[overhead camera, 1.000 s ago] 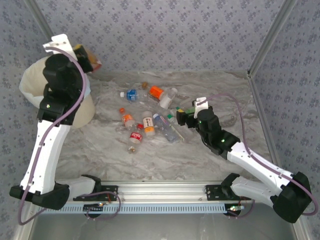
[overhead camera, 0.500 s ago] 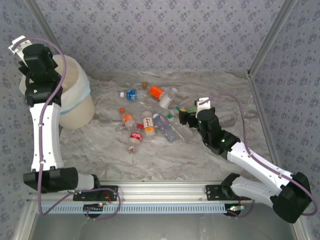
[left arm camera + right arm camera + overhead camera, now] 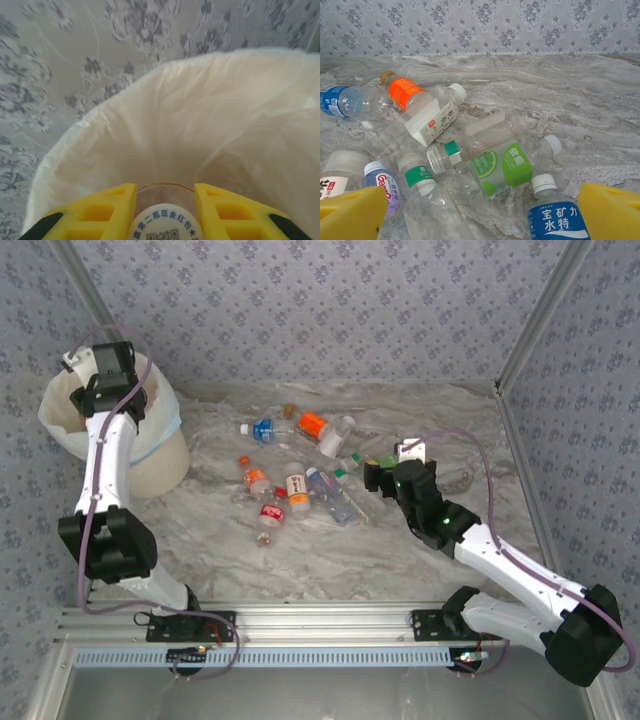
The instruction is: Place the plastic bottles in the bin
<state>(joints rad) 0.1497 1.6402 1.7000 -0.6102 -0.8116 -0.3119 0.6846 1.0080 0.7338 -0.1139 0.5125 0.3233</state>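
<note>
left yellow fingers point(image 3: 105, 207) clamped on clear bottle with white cap point(image 3: 167, 227) printed 现金红包, over white-lined round bin point(image 3: 100, 135) | right yellow fingers point(image 3: 350, 215) apart above bench point(image 3: 600, 100): green-labelled bottle point(image 3: 512, 165) reads 依能, blue-labelled bottle point(image 3: 555, 217) reads 宝矿力水特

Bottle point(image 3: 167, 223) mostly below frame edge

L arm raised, L hand point(image 3: 162, 195) clamped on bottle point(image 3: 167, 227); R arm stretched low, R hand point(image 3: 482, 207) spread wide.

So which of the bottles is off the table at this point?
The bottle clamped between the left gripper's yellow fingers, above the bin's white liner. The other bottles lie on the marble table.
</note>
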